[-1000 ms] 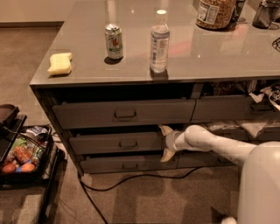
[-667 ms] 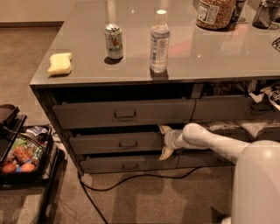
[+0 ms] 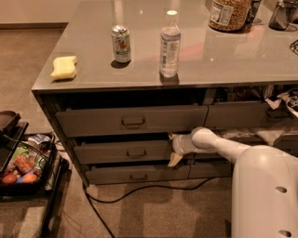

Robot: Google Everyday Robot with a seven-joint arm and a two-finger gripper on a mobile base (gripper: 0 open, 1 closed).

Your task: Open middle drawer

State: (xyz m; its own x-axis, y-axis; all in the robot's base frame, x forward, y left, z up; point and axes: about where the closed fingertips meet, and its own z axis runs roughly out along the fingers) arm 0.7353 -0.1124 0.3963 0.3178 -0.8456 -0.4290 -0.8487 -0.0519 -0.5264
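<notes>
The pincer [image 3: 173, 148] stands spread wide at the right end of the middle drawer [image 3: 123, 152], one finger above its front, one below; contact cannot be told. That drawer lies under the taller top drawer [image 3: 132, 121]. On the surface [image 3: 233, 60], the can [image 3: 121, 44] and bottle [image 3: 170, 44] bear unreadable labels.

The grey desk [image 3: 223, 58] carries a yellow sponge [image 3: 64, 68] at its left edge, a can [image 3: 121, 43] and a clear bottle [image 3: 170, 44] nearer the middle, and a jar [image 3: 228, 14] at the back. The claw [image 3: 172, 148] sits below the top, fingers [image 3: 175, 160] spread at the middle drawer's [image 3: 125, 152] right end.
</notes>
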